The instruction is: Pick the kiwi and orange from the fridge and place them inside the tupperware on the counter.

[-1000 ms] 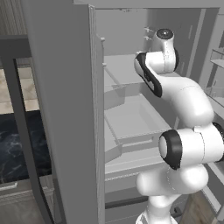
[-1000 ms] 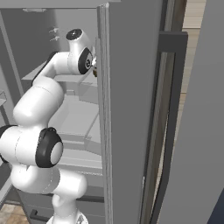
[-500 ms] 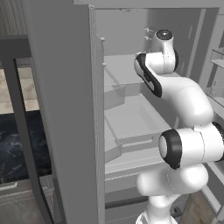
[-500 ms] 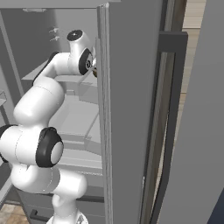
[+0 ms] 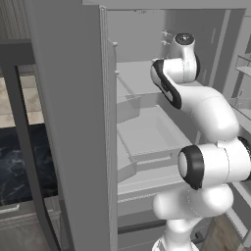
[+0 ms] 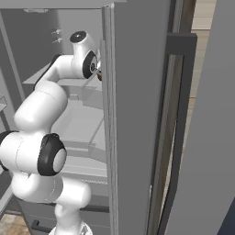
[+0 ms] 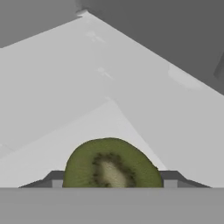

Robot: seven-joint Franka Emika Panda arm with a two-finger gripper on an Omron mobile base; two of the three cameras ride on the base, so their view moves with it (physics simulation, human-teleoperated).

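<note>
Inside the fridge, at an upper shelf, the kiwi sits directly between the jaws of the gripper, which are closed on its two sides, its long axis running across from one fingertip to the other. The fruit shows a green cut face with a pale core ringed by dark seeds. Judged secured, the next move is withdrawal towards the table.

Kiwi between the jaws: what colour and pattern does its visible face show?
The kiwi shows green flesh, a pale core and a ring of dark seeds, clearest in the hand view.
</note>
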